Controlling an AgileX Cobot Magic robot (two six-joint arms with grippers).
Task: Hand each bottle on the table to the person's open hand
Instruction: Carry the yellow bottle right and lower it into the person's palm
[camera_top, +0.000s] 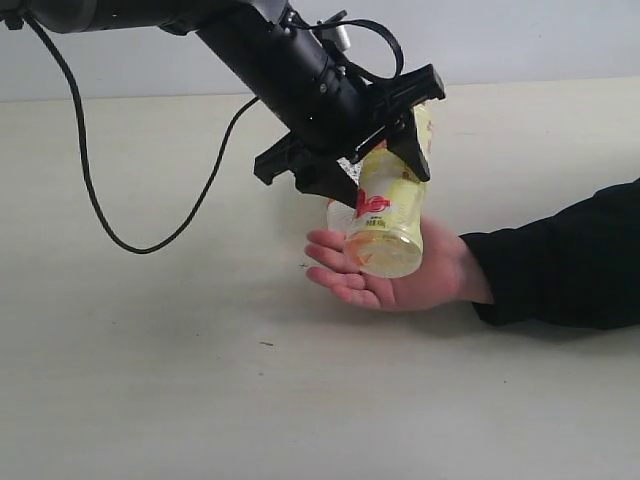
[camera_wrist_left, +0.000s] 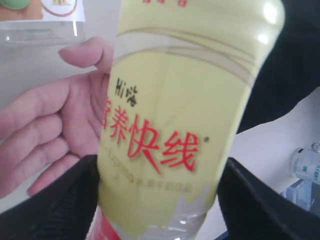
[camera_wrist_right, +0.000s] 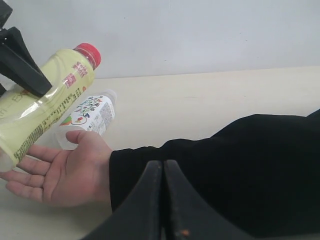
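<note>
My left gripper (camera_top: 375, 165) (camera_wrist_left: 157, 200) is shut on the yellow bottle (camera_top: 385, 215) (camera_wrist_left: 185, 100) (camera_wrist_right: 45, 95), gripping it around its body, below the red cap. The bottle hangs tilted, base down, right over the person's open hand (camera_top: 420, 280) (camera_wrist_left: 45, 130) (camera_wrist_right: 60, 170), which rests palm up on the table (camera_top: 150, 350). I cannot tell whether the base touches the palm. The cartoon-print bottle (camera_wrist_right: 90, 115) (camera_wrist_left: 40, 20) lies on its side just behind the hand. A clear bottle (camera_wrist_left: 306, 167) shows at a far edge. My right gripper (camera_wrist_right: 163, 167) is shut and empty, near the black sleeve.
The person's black-sleeved forearm (camera_top: 560, 260) (camera_wrist_right: 225, 165) stretches in from the right across the table. A black cable (camera_top: 100, 200) droops from my left arm above the tabletop at the left. A pale wall stands behind the table.
</note>
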